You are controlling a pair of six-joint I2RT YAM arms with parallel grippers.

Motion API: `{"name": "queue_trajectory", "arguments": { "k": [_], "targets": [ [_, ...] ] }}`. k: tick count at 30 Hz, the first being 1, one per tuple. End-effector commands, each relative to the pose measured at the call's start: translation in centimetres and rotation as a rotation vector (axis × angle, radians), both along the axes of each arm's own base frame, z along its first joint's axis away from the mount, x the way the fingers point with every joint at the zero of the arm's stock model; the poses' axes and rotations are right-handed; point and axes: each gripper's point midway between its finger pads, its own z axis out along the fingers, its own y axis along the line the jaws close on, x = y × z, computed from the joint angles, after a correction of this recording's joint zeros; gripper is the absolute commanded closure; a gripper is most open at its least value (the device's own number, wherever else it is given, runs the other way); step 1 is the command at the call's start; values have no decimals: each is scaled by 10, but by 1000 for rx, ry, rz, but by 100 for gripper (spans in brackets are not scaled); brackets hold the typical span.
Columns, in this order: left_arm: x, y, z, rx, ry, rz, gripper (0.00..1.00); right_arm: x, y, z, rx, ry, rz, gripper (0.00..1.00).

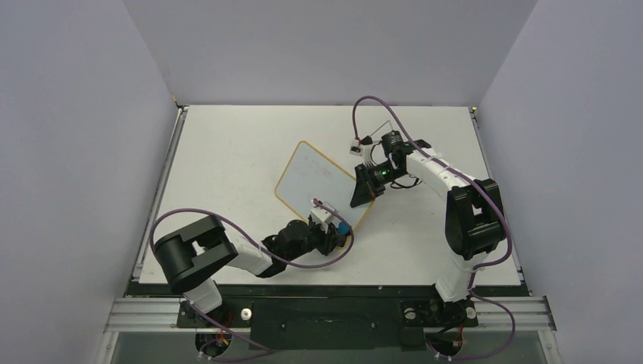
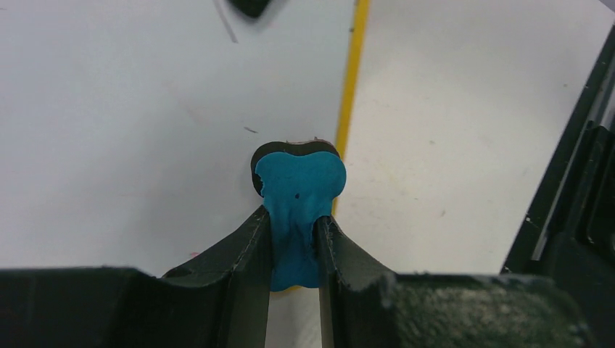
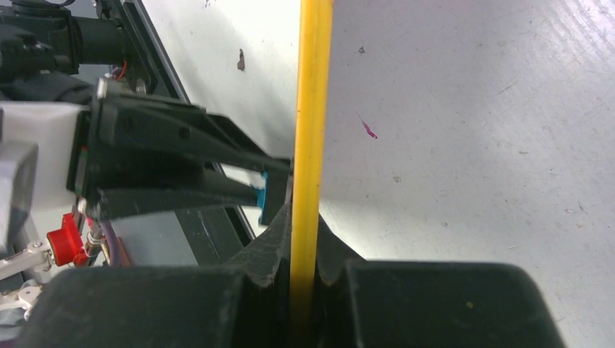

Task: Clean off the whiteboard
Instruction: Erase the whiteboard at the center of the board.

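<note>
**Eraser clamped at board edge, frame pinned by the right gripper**

Whiteboard [image 1: 312,176] is seen lying tilted on the white surface [image 1: 227,136], between the two grippers. Its thin yellowish frame [image 3: 310,109] is pinched by the right gripper [image 3: 304,226], whose fingers are closed down to the width of the strip, one on each side. From there the frame is seen running straight ahead, away from the fingertips. To the right of those fingers the white writing face is laid out, and a small red stroke [image 3: 366,129] is visible on it, a little ahead.

The left gripper [image 2: 294,226] is closed tightly on a blue-and-black eraser [image 2: 299,190]. The block is squeezed between the fingers and bulges out past their tips. Just beyond its right-hand corner the frame is met; the board face is spread to the left of the gripper, the bare surface to its right. Whether the eraser is pressed onto the board cannot be told.
</note>
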Motion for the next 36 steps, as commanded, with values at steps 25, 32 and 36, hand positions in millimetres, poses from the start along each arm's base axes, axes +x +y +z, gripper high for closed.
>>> {"name": "queue_trajectory", "arguments": {
  "k": [25, 32, 36],
  "targets": [
    [70, 99, -39, 150, 85, 313, 100, -3, 18, 21, 81, -95, 71, 100],
    [46, 50, -27, 95, 80, 188, 100, -3, 18, 21, 84, -94, 73, 100],
    [28, 14, -22, 48, 76, 103, 100, -3, 18, 21, 85, -96, 73, 100]
  ]
}}
